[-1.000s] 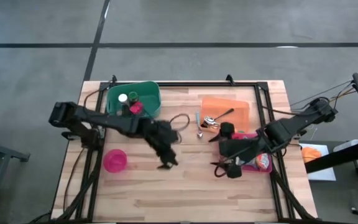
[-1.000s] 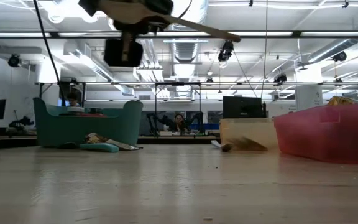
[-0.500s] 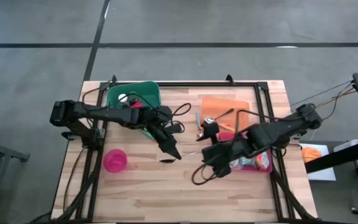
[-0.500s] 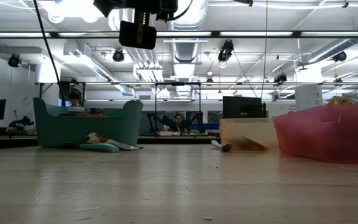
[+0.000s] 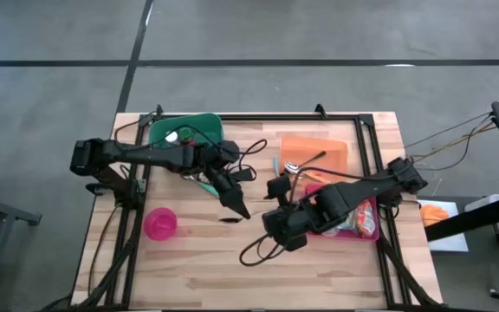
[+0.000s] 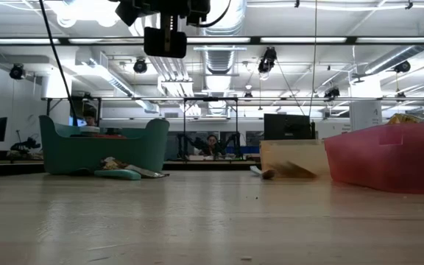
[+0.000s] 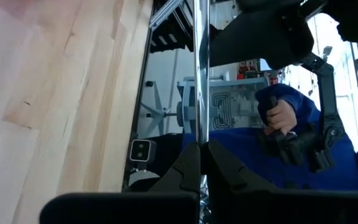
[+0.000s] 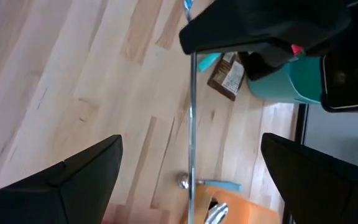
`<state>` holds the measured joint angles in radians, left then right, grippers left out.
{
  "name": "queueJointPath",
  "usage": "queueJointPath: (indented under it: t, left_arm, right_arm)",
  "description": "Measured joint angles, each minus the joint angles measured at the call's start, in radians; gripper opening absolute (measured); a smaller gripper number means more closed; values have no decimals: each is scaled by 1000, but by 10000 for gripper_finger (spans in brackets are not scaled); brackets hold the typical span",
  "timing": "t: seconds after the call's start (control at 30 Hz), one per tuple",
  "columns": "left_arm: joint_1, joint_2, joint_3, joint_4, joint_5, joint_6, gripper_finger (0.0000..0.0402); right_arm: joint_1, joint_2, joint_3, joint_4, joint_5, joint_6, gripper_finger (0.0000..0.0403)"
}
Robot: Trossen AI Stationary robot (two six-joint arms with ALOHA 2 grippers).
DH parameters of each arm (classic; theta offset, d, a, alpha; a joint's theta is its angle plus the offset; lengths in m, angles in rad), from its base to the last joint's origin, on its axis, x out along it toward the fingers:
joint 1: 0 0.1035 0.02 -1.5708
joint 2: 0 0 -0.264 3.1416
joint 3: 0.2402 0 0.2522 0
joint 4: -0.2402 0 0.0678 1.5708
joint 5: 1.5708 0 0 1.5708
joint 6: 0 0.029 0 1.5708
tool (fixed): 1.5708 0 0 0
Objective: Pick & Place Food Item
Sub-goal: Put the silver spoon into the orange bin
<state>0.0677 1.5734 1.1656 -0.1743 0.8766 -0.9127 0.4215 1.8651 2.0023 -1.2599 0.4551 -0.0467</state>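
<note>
Even overhead light, soft shadows; wrist views are the weak spots.

From above we get flat, bright light on the bench, with only faint, soft shadows under the arms and no glare on the wood. At table height we see rows of ceiling strip lights blown out to white, and the near bench surface is soft and out of focus while the room behind reads sharper. The left wrist view is backlit: bright window area washes out, fingers go near-black. In the right wrist view the near fingers are blurred dark masses; wood grain stays fairly clear.
</note>
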Motion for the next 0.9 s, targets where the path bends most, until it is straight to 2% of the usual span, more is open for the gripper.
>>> queueJointPath:
  t: [0.4,0.5,0.73,0.9]
  left_arm:
    - [-5,0,-1,98,8,-27,0]
    - [-4,0,-1,104,8,-31,0]
    - [-7,0,-1,104,8,-31,0]
    - [-7,0,-1,104,7,-31,0]
  right_arm:
    - [1,-2,15,-22,0,49,371]
    - [1,-2,7,-22,-1,56,333]
    - [1,-4,8,-23,-1,66,209]
    - [1,-4,11,-23,0,65,138]
